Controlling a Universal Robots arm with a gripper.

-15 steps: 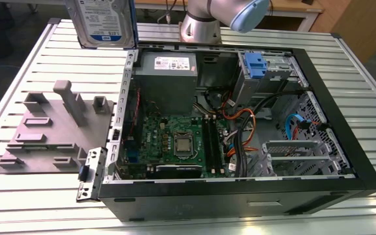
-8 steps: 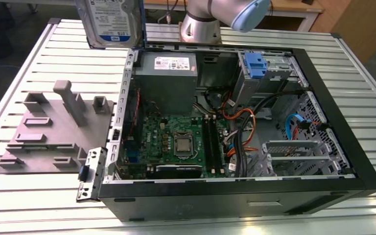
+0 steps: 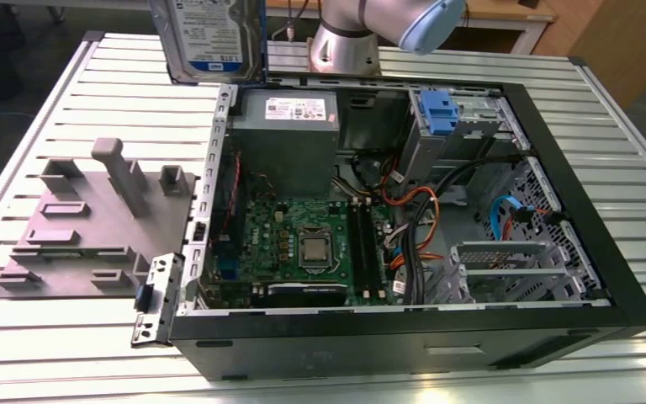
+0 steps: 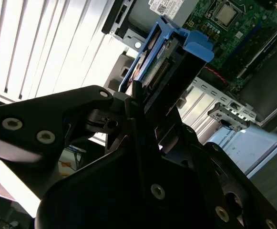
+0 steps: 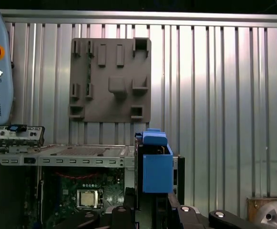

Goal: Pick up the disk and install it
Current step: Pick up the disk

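Near the computer case (image 3: 413,341), the gripper (image 4: 141,98) grips the disk (image 3: 205,38) upright

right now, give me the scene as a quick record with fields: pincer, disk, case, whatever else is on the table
pincer: shut on the disk
disk: held up off the slatted table, upright, not yet inside the computer case
computer case: open, lying on its side on the table
other: grey fixture plate beside the case, on the exterior view's left

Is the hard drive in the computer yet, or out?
Out. The disk hangs in the air outside the open computer case, clamped in the gripper, as the second wrist view shows.
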